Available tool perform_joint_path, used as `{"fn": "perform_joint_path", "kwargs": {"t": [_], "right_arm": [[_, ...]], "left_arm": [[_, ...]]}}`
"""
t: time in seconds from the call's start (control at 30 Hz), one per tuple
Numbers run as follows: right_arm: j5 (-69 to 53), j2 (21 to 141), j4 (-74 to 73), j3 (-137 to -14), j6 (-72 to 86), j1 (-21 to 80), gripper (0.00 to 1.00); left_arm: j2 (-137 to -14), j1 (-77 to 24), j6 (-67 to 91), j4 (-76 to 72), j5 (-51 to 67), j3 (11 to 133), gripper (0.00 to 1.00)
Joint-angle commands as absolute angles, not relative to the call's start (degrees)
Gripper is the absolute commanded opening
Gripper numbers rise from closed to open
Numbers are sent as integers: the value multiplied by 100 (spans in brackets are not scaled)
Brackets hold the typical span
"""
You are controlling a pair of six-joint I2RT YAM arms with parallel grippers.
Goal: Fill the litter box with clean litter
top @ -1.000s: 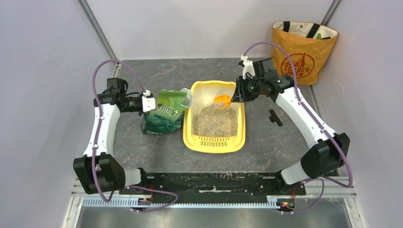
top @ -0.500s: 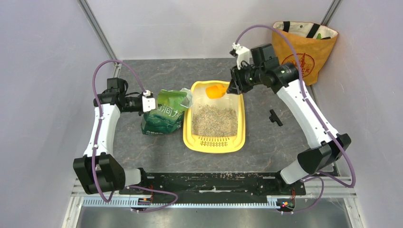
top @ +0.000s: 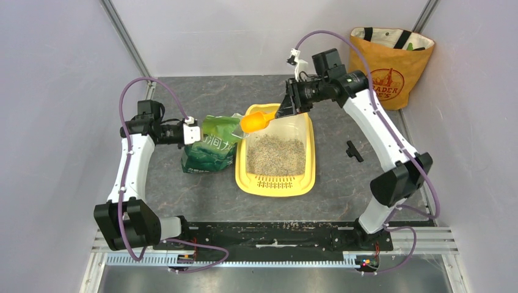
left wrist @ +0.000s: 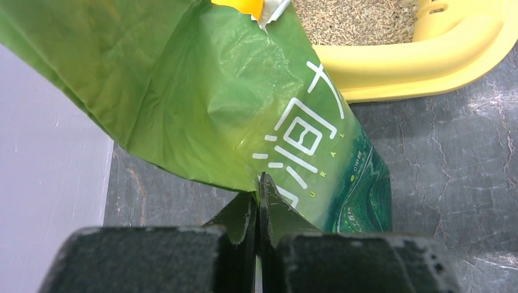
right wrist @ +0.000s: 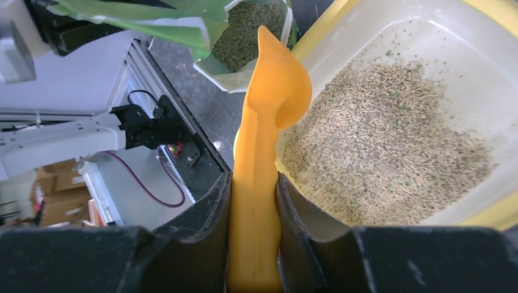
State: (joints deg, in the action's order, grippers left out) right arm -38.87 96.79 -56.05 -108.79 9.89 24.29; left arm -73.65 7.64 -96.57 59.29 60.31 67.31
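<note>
The yellow litter box [top: 276,184] sits mid-table with grey-beige clean litter [top: 276,154] heaped inside; both also show in the right wrist view, box [right wrist: 495,215] and litter [right wrist: 391,165]. My right gripper [top: 284,110] is shut on the handle of the orange scoop [top: 254,120], held above the box's far left corner, its bowl [right wrist: 276,85] pointing at the open mouth of the green litter bag [top: 211,145]. My left gripper [top: 190,130] is shut on the bag's edge [left wrist: 201,116], holding it open; litter shows inside the bag [right wrist: 244,36].
An orange tote bag [top: 385,64] stands at the back right corner. A small black part [top: 353,150] lies on the table right of the box. Enclosure walls close in on both sides.
My right gripper has lifted the scoop out of the box and swung it left and back, from over the litter to the bag's mouth. The left arm and bag have not moved.
</note>
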Motion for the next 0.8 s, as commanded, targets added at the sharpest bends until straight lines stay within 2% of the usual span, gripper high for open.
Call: {"fn": "perform_joint_path", "kwargs": {"t": [0.0, 0.2, 0.43, 0.63, 0.77], "right_arm": [[-4221, 10091, -5029, -10992, 1412, 2546, 0], [-3724, 10923, -4966, -11535, 1863, 2947, 0], [-3426, 11842, -5537, -12378, 2231, 3450, 0], [-3267, 12482, -5664, -12564, 2380, 3714, 0], [-2659, 12911, -5905, -13057, 2238, 3992, 0]], "left_arm": [[-7069, 738, -9975, 5607, 6402, 6794, 2], [-7006, 738, -10052, 5607, 6407, 6768, 2], [-6970, 738, -10247, 5607, 6433, 6744, 2], [-7049, 738, -10427, 5607, 6542, 6749, 2], [-7093, 738, -10476, 5607, 6560, 6793, 2]]}}
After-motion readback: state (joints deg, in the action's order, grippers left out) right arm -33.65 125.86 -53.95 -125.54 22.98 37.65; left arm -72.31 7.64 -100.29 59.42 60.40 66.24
